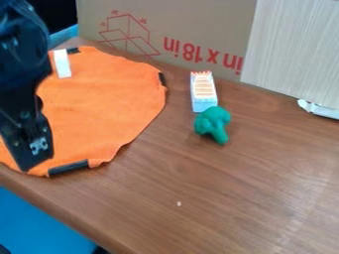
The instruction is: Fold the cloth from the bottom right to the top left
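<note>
The black gripper (28,131) hangs at the left edge of the view, over the left part of the orange cloth (106,99). The cloth lies spread on the wooden table and is partly hidden behind the arm and gripper. Dark strips mark its bottom edge, its right edge and its top, and a white strip sits near its upper left. Its lower right side is slightly wavy. From this view I cannot tell whether the gripper touches the cloth.
Right of the cloth, a small white and orange box (203,92) lies on the table (238,198), with a green broccoli-shaped toy (212,124) just below it. A cardboard box (165,30) and a pale panel (291,49) stand along the back.
</note>
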`<state>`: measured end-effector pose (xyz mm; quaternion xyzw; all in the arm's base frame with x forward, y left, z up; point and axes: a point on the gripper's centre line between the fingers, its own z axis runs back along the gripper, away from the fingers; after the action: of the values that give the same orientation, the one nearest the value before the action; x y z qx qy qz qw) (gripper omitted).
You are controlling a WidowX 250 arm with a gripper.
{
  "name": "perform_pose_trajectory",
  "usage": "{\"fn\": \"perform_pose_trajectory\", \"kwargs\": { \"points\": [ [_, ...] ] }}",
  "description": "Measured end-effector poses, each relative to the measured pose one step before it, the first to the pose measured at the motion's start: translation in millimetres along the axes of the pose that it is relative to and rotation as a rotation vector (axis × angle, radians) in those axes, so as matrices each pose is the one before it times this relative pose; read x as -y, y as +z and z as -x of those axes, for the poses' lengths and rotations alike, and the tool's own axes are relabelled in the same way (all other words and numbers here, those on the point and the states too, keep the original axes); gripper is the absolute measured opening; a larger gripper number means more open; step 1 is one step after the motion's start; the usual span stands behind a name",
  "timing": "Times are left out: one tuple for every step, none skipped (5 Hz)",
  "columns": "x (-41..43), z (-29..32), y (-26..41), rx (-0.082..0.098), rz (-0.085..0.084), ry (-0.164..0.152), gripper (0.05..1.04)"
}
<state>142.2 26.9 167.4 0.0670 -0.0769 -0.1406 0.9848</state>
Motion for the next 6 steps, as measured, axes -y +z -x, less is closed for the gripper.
{"fn": "perform_pose_trajectory", "kwargs": {
  "points": [
    [-9.32, -2.11, -15.94, 0.0030, 0.0418, -0.1639, 1.001],
    [-13.36, 2.05, -13.36, 0.0295, 0.0067, -0.1028, 1.001],
    [-12.13, 1.17, -22.59, -0.0155, -0.0061, -0.0635, 1.001],
    [-7.94, -1.34, -19.87, -0.0156, -0.0138, -0.0378, 1.001],
    [-7.08, 0.71, -19.96, -0.0130, -0.0358, -0.0148, 1.001],
    [-8.27, -1.26, -13.66, -0.0059, -0.0374, -0.0101, 1.001]
  ]
}}
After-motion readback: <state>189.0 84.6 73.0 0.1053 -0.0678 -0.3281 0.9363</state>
